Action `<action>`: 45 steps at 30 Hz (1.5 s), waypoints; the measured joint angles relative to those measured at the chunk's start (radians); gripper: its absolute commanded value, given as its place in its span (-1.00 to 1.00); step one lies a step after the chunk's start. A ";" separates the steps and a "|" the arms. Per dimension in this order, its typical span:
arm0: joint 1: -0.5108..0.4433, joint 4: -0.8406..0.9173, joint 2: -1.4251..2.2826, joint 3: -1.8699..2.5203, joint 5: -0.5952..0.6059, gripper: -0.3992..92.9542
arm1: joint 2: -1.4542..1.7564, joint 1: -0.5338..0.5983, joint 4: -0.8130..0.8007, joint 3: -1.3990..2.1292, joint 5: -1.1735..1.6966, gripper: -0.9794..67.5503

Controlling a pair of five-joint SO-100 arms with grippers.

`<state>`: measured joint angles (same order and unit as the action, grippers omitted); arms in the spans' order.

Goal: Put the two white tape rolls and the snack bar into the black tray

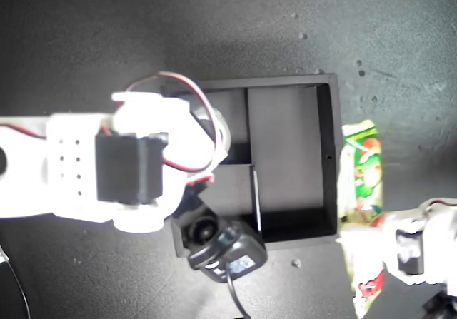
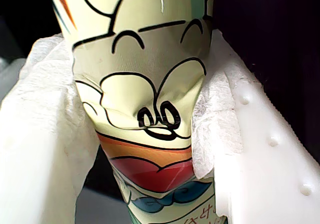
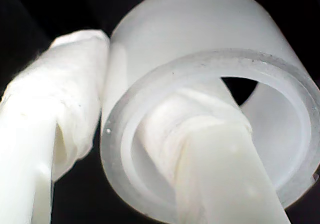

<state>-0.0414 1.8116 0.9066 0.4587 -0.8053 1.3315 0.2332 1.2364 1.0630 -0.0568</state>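
My first gripper (image 2: pixel 150 134) is clamping the snack bar (image 2: pixel 145 78), its wrapped fingers (image 2: pixel 45 134) pressing the wrapper from both sides; in the exterior view that bar (image 1: pixel 362 183) is lying just outside the black tray (image 1: pixel 328 155), along its wall nearest this gripper (image 1: pixel 371 255); my second gripper (image 3: pixel 130 134) is gripping a white tape roll (image 3: pixel 200 63), one finger (image 3: pixel 215 159) passing through the hole, the other against the outer wall; the second arm (image 1: pixel 121 169) is hanging over the tray, hiding the roll in that view.
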 measured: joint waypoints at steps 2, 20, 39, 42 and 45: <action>0.000 0.000 -0.043 -0.026 -0.002 -0.99 | -0.100 -0.021 0.000 -0.084 0.005 -0.86; 0.006 0.003 -0.066 -0.028 0.002 -0.61 | -0.190 -0.040 0.044 -0.169 0.000 -0.40; -0.077 -0.005 0.627 0.545 -0.114 -0.60 | -0.115 -0.114 0.541 -0.509 -0.166 -0.98; -0.183 -0.109 0.862 0.816 -0.229 -0.60 | 0.014 -0.133 0.557 -0.399 -0.308 -0.98; -0.279 -0.296 1.072 1.129 -0.333 -0.61 | 0.166 -0.184 0.558 -0.229 -0.483 -0.98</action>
<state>-0.3206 1.5156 1.9788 1.5877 -1.1382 1.4972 0.0491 1.7948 0.8345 -0.5400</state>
